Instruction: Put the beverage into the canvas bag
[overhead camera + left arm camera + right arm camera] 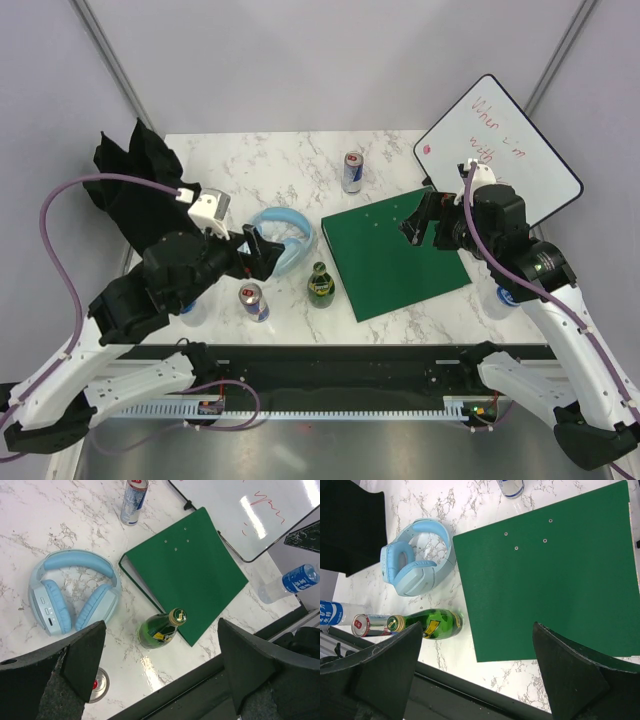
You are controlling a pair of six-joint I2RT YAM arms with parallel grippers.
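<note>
Black canvas bag (135, 185): slumped in a heap at the far left corner of the table (300, 160), partly over its edge. I cannot tell whether its mouth is open.
Beverage: several drinks are out. A green glass bottle (320, 283) stands upright near the front edge, touching or just beside the green binder (395, 255). A near can (253, 300) stands close to its left, and a far can (352, 172) stands toward the back. It is well apart from the bag.
Left gripper (265, 252): hangs over the blue headphones (285, 238), its jaws spread wide and holding nothing.
Right gripper (413, 228): hangs over the binder, its jaws likewise wide apart and empty.
Risk, wrong pick: with the cans and a water bottle (295, 580) also on the table, a reach could close on a drink other than the one meant.
Risk, tipping: the bottle is tall, smooth and narrow at the neck. A finger that clips it on the way down would probably topple it, and it could roll off the near edge.
Risk, neighbours: widely spread jaws could knock the near can or catch the binder's edge.
Risk, carry: the headphones lie between the bottle and the bag, so a low carry could snag them.
Risk, release: if the floppy cloth has collapsed shut, a released drink would land on top of it and slide off the table's side.
</note>
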